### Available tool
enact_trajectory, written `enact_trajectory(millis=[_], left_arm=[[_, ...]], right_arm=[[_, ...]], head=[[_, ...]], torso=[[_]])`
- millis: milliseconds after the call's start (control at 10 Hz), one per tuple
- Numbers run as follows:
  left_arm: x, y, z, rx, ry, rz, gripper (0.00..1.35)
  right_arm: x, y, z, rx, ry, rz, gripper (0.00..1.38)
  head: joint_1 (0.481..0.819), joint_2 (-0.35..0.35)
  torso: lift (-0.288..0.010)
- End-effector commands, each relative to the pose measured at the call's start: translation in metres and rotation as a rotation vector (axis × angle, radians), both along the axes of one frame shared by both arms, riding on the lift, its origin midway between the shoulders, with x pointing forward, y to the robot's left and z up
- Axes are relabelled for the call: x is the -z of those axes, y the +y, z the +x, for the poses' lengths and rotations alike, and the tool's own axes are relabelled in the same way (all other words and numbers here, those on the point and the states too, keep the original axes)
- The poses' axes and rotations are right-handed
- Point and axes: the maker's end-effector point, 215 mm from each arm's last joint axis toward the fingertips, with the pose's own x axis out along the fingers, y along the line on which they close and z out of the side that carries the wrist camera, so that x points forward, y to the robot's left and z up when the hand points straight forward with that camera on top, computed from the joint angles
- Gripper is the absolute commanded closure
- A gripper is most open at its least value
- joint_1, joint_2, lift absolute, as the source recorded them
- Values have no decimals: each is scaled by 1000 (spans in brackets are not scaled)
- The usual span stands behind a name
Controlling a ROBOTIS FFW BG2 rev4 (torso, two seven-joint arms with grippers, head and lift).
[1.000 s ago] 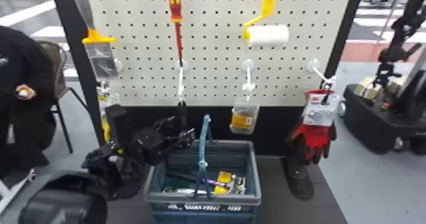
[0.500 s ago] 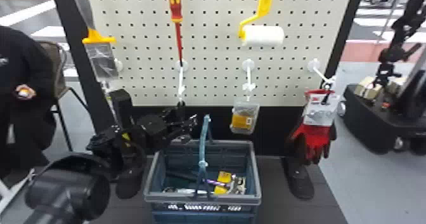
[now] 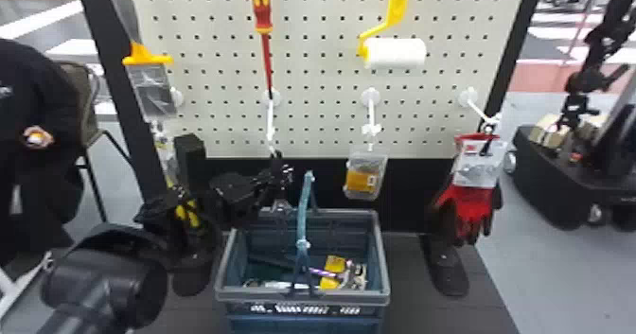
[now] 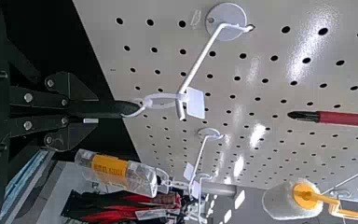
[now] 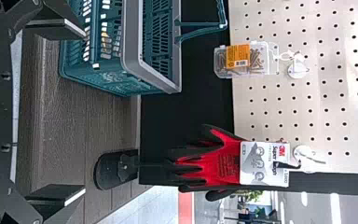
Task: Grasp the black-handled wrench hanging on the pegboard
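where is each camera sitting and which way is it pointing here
Head view: on the head, looking forward and down at the pegboard and basket; left arm at bottom left, left gripper by the pegboard's lower edge.
Left wrist view: on the left wrist, facing the pegboard; left gripper at the black handle.
Right wrist view: on the right wrist, facing basket and red gloves; right gripper open.
Shared: all three see the bag of screws.

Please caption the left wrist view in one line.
Left end effector closed on the black-handled wrench, which hangs from a pegboard hook.

Print on glove card (image 5: 264, 164) and screw pack label (image 5: 238, 50) — none clearly legible.
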Motion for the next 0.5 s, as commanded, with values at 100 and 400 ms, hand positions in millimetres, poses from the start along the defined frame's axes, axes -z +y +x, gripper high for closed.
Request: enact_trajectory(millis=[100,400], left_arm=[[-1,0,-1,0,-3,-9,1214],[-1,0,-2,0,-4,-14,1214]], right_arm=[[0,0,0,0,1,0,133],[-1,0,0,0,-2,2,133]], head=[[549,0],[549,0]], torso=[[-100],[-100]])
